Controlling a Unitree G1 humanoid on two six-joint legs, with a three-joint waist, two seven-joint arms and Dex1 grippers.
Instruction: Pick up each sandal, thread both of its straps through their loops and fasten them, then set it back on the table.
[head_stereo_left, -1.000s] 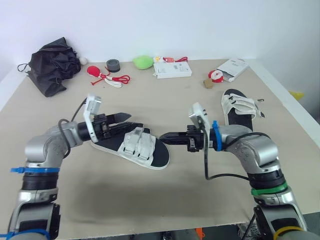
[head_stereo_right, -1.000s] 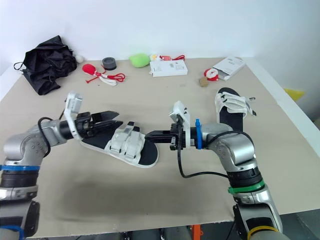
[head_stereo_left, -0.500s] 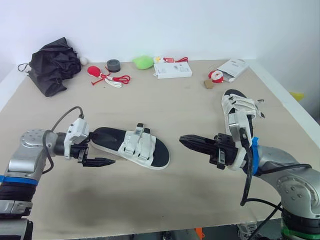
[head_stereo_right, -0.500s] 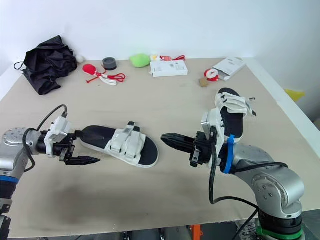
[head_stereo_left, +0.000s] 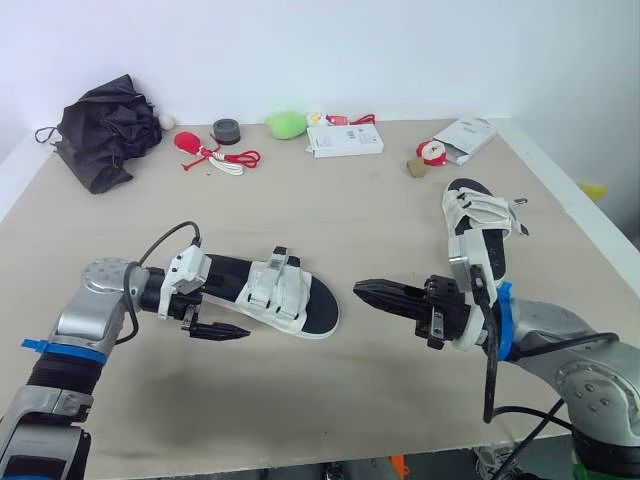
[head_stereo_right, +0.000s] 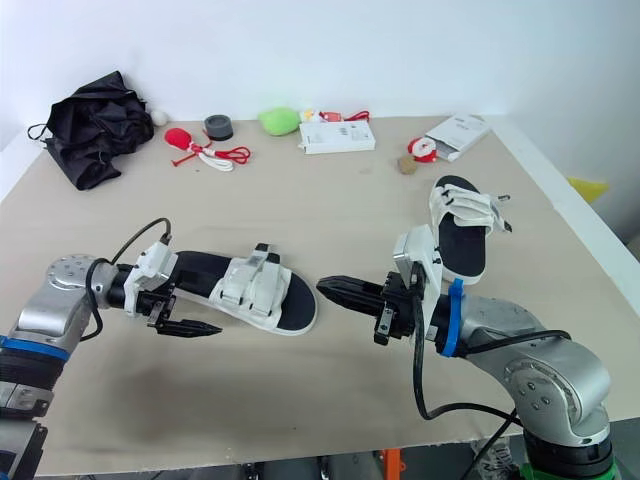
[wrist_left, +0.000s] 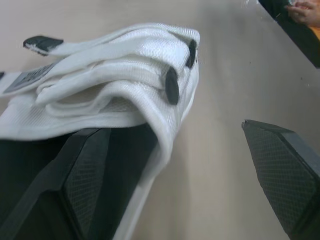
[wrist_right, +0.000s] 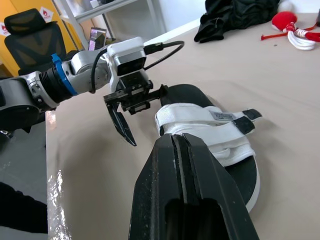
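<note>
Sandals with white straps and black footbeds lie on the beige table (head_stereo_left: 330, 210), well apart from each other. The near sandal (head_stereo_left: 265, 293) lies flat in the middle front of the table, between the two arms, both its straps (wrist_right: 210, 122) folded across the footbed with their black tabs showing on one side. Whether they are fastened I cannot tell from where I stand.

The left gripper (head_stereo_left: 222, 312) is at that sandal's heel end with its fingers spread wide. In the left wrist view one finger (wrist_left: 82, 172) sits over the black footbed and the other (wrist_left: 280, 165) is out over bare table, so the sandal's edge runs between them. I cannot tell if the inner finger touches the sole, and nothing is pinched.

The right gripper (head_stereo_left: 365, 291) points at the toe end of the same sandal, near it but apart. Its two fingers are pressed tight together and it holds nothing.

Farther back on the right side lies the other sandal (head_stereo_left: 478, 225), beyond the right arm, with its strap ends sticking out sideways.

Along the far edge I see a black bundle of fabric (head_stereo_left: 105, 130), a red and white cord (head_stereo_left: 215, 155), a dark roll (head_stereo_left: 226, 130), a green lump (head_stereo_left: 286, 123) and a white box (head_stereo_left: 345, 140).
</note>
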